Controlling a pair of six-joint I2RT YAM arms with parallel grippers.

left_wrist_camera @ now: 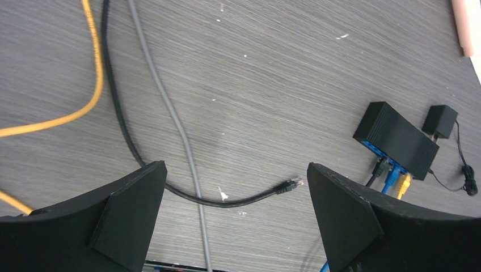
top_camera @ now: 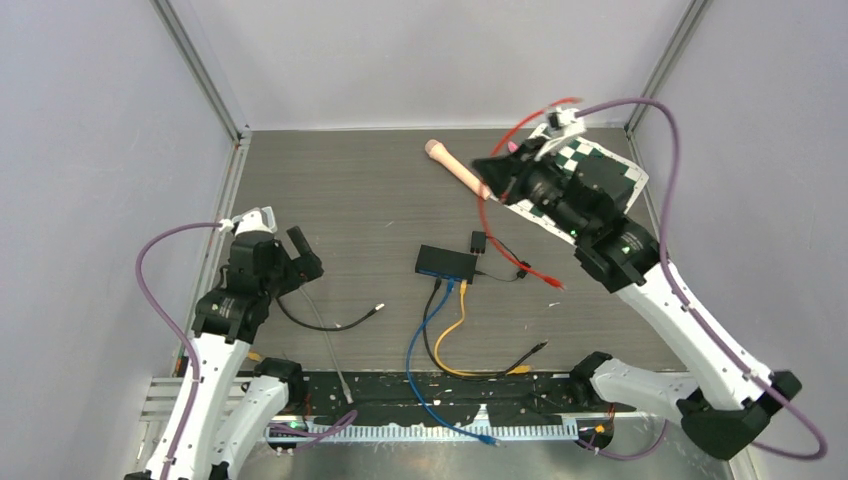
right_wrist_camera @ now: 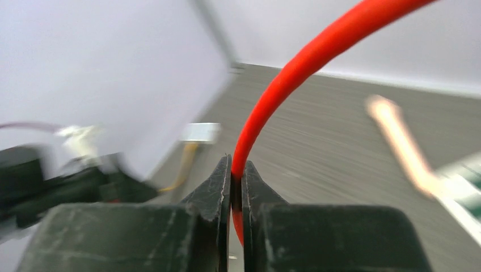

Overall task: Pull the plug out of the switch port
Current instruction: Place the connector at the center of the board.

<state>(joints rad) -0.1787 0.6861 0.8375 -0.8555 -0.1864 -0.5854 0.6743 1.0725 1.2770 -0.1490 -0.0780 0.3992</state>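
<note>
The black switch (top_camera: 446,262) lies mid-table, with black, blue and yellow plugs (left_wrist_camera: 391,177) sitting in its near-side ports; it also shows at the right of the left wrist view (left_wrist_camera: 397,139). My right gripper (top_camera: 488,168) hangs raised above the far table, shut on a red cable (right_wrist_camera: 283,79) pinched between its fingertips (right_wrist_camera: 237,170). That cable trails down to a free red plug (top_camera: 555,285) hanging in the air right of the switch. My left gripper (top_camera: 300,250) is open at the left, above a loose black cable end (left_wrist_camera: 290,185), holding nothing (left_wrist_camera: 235,192).
A pink cylinder (top_camera: 455,165) and a checkered board (top_camera: 590,170) lie at the far right. A small black adapter (top_camera: 478,241) sits behind the switch. A loose black cable (top_camera: 330,322), a thin grey cable (left_wrist_camera: 181,130) and a yellow cable (top_camera: 450,350) cross the near table.
</note>
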